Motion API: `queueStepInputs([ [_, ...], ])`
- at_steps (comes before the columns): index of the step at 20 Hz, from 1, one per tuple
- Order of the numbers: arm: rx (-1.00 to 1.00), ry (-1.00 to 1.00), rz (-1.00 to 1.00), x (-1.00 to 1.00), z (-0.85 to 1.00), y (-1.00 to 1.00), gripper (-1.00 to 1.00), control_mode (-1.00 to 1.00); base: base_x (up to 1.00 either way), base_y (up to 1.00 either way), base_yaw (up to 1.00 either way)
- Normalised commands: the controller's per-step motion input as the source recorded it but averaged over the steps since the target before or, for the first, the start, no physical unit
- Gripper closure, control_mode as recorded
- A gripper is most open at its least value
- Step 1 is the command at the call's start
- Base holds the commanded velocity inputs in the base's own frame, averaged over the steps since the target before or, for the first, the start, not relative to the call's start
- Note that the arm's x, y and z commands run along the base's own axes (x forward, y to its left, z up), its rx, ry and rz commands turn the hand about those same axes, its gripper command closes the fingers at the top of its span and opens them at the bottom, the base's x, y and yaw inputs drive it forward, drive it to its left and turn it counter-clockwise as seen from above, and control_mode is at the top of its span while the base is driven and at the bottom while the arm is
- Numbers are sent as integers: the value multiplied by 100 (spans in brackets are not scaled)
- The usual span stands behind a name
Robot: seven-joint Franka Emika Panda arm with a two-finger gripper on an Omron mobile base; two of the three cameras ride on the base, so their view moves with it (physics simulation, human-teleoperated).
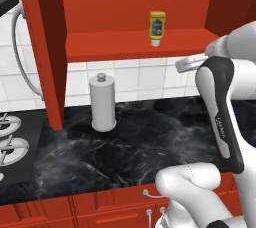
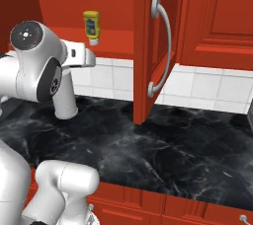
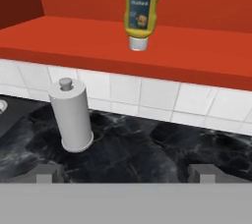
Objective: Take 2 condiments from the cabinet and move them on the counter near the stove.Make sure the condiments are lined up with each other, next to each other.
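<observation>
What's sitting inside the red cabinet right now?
On the cabinet shelf stands one yellow squeeze bottle, cap down. No dark brown bottle shows there, though the robot arm hides the shelf's right end in the left base view.

counter (image 1: 150, 147): glossy black marble | cabinet (image 1: 100, 47): matt red wood | yellow bottle (image 1: 157, 28): smooth plastic

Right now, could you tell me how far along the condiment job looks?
Done: the cabinet stands open. In hand: nothing; the gripper is open, facing the yellow squeeze bottle on the shelf. Left: no condiment stands on the counter near the stove yet, so both still need moving and lining up.
</observation>
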Motion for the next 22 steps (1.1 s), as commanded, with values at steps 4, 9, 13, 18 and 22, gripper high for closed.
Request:
queueStepInputs([
  [4, 0, 0, 0, 26, 0, 0, -100, -100, 0, 0, 0],
  [9, 0, 4, 0, 2, 0, 0, -100, -100, 0, 0, 0],
  [13, 0, 0, 0, 9, 0, 0, -100, -100, 0, 0, 0],
  [18, 0, 7, 0, 2, 0, 0, -100, -100, 0, 0, 0],
  [22, 2, 2, 0, 2, 0, 0, -100, -100, 0, 0, 0],
])
